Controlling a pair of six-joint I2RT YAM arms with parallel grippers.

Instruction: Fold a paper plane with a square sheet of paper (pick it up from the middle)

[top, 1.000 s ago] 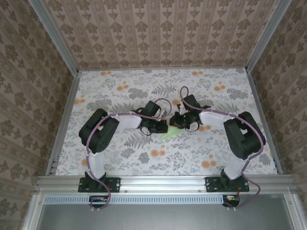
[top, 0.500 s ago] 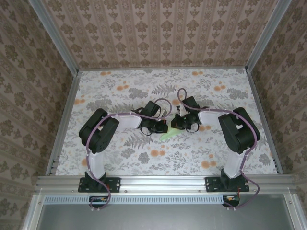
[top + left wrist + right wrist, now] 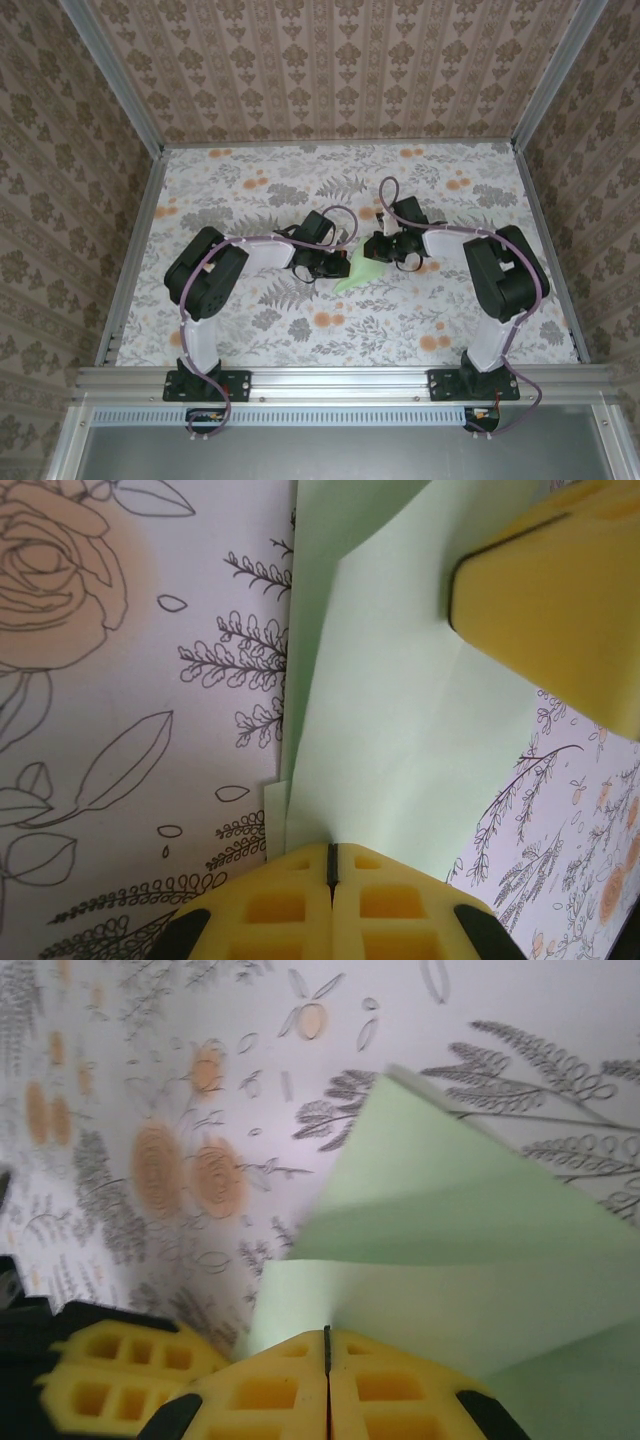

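Mid-fold at the centre of the floral table (image 3: 250, 190): the left gripper (image 3: 330, 865), jaws together, pinches the part-folded green paper (image 3: 400, 730) at its 9 o'clock edge. The right gripper (image 3: 326, 1345), likewise clamped shut, presses down on a flap at 2 o'clock. That flap is already laid over, and the right gripper is creasing it.

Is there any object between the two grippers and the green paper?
Nothing visible is in the way. The left gripper is shut on an edge of the partly folded green paper and the right gripper presses on top of it, so both have direct contact.
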